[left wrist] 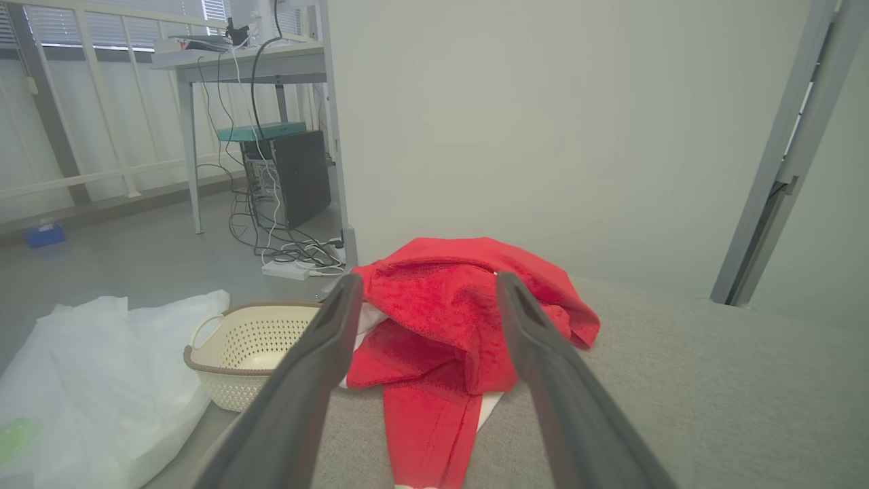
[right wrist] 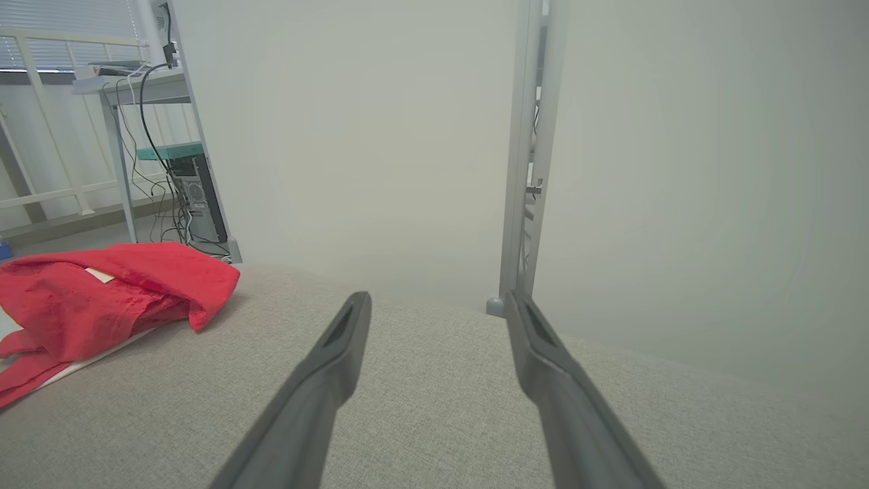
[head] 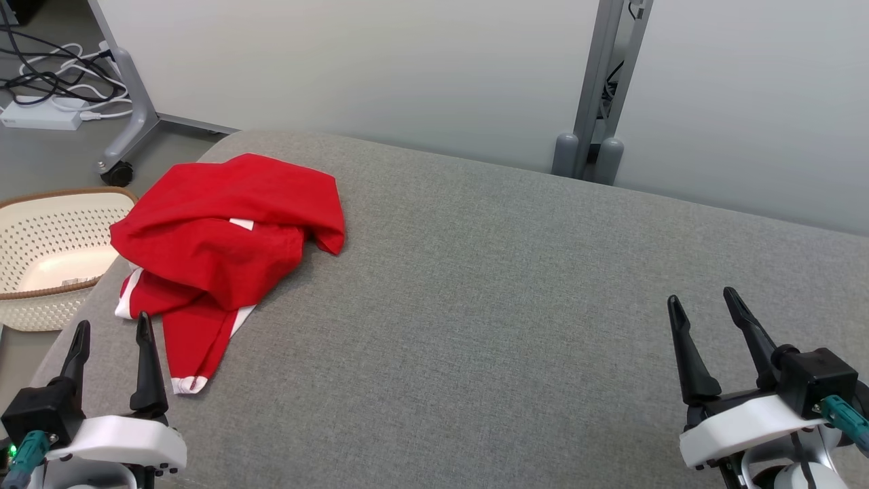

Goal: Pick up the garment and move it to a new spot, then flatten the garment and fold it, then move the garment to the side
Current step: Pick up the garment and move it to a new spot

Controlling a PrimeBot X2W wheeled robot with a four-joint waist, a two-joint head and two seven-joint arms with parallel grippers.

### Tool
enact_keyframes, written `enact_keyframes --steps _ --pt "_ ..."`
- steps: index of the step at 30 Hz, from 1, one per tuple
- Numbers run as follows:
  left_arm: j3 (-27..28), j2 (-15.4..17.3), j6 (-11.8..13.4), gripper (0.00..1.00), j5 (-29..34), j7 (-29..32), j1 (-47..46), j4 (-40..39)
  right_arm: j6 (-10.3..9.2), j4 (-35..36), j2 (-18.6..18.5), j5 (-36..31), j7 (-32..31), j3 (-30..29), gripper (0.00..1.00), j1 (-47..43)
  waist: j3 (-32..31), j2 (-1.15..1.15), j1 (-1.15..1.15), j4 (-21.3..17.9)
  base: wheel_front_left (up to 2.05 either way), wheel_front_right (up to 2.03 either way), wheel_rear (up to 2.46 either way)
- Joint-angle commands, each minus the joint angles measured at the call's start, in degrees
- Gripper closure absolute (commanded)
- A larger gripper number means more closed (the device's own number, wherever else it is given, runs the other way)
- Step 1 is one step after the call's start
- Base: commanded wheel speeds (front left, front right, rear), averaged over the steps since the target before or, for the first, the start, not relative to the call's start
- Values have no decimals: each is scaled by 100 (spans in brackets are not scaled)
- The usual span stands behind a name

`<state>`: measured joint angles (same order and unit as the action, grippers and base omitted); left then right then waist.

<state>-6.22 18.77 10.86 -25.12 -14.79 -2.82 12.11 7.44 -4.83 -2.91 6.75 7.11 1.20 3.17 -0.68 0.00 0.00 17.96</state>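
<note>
1. Far left, off the edge of the grey padded surface (head: 475, 305), you have a cream perforated basket (head: 68, 195) on the floor. Its pale bottom shows, with nothing in it that I can make out. In the left wrist view a white plastic bag (left wrist: 102, 367) lies beside it, and I cannot tell what it holds.
2. Your left gripper (head: 113, 320) hovers low at the near left corner. Its fingers are spread wide with nothing between them, and they point at the cloth just ahead.
3. The red garment (head: 224, 231) lies crumpled at the far left of the surface, its left side at the edge above the basket. One white-trimmed limb trails back toward your left gripper, ending in a white cuff.
4. Expect it to be light, limp and slack. It will sag and drag rather than lift as one piece, and loose layers may slide apart. Pinching the thick bunched ridge in the middle should gather several layers, while the trailing cuff is closer but would lift only that limb.
5. To the right is bare surface, which looks suitable for the new spot.
6. Your right gripper (head: 700, 295) sits at the near right, well apart from the garment, fingers parted and holding nothing.
</note>
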Motion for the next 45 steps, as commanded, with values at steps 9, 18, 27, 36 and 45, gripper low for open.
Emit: enact_keyframes --steps 9,18,27,36,45 --pt "303 -303 -167 0 471 -37 -43 -102 9 -26 -13 55 45 9 0 -38 -21 0 0 40 0 0 0" --pt "427 -433 -295 0 719 -38 -29 -28 9 -40 -13 74 56 28 0 -36 -21 0 0 61 0 0 0" --pt "531 -458 -419 0 843 -38 -167 124 9 -27 -13 84 64 -2 0 -44 11 0 0 73 0 0 0" --pt "505 -48 -586 0 868 407 -1597 413 9 123 -15 -48 -56 57 0 160 424 0 0 -72 0 0 0" --pt "606 207 -943 0 474 1076 -2959 2231 9 296 -122 -121 -185 240 0 486 1113 0 0 -495 0 0 0"
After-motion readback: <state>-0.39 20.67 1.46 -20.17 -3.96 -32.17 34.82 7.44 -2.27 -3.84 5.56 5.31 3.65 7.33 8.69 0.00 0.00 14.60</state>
